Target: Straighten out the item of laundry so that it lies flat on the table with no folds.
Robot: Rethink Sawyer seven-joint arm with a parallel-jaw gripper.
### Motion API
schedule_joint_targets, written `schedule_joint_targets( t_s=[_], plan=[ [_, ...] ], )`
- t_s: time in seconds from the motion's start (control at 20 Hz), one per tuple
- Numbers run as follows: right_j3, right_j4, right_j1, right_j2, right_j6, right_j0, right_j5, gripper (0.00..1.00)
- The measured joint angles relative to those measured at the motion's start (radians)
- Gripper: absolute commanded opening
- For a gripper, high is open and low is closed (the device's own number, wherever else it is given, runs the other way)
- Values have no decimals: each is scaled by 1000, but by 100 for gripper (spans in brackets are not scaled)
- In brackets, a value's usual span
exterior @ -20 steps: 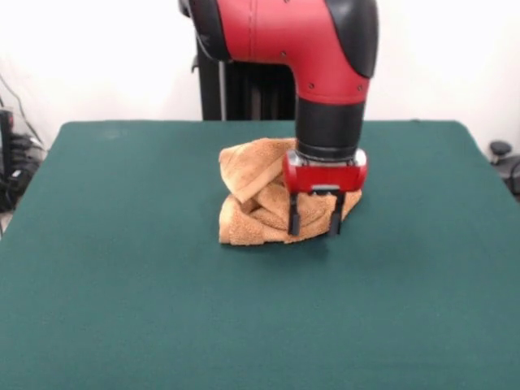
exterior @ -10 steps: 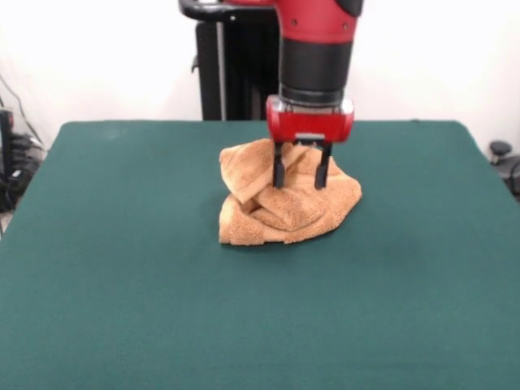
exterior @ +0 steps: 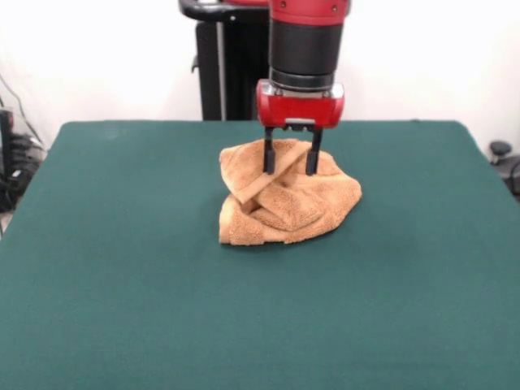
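Towel (exterior: 286,201) bunched on table (exterior: 122,268) — jaws apart above it

One towel (exterior: 288,199), bunched in folds. One green table (exterior: 122,284). One arm (exterior: 305,36), one gripper (exterior: 290,166) with two dark fingers (exterior: 269,157), spread apart.

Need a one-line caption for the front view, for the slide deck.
Sawyer gripper, jaws open, poised over the far part of a crumpled orange-tan towel on the green table.
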Motion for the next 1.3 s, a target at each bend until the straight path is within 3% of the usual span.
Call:
schedule_joint_targets(
  t_s=[0.4,0.95,1.3],
  plan=[
    [0,-57,46,0,0,-1,-24,100],
    [-1,-161,171,-9,0,-8,-288,100],
    [-1,-166,192,-29,0,4,-351,100]
  ],
)
